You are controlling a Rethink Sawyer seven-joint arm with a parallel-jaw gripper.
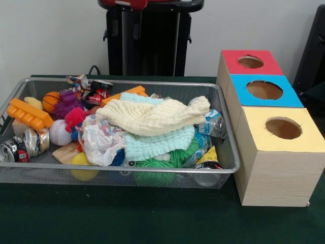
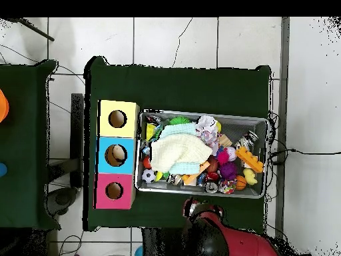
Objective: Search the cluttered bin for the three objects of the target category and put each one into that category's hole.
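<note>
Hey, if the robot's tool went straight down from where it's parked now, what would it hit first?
Probably the green table, just outside the bin's rim. The tool seems to sit beside the bin, not over it, though depth is unclear.

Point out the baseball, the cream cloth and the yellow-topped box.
baseball (image 1: 60,132), front view, middle of its white face.
cream cloth (image 1: 152,116), front view, centre of the folded top.
yellow-topped box (image 1: 254,133), front view, bare yellow top left of the hole.

Even, soft indoor light — faint shadows, slight blur.
</note>
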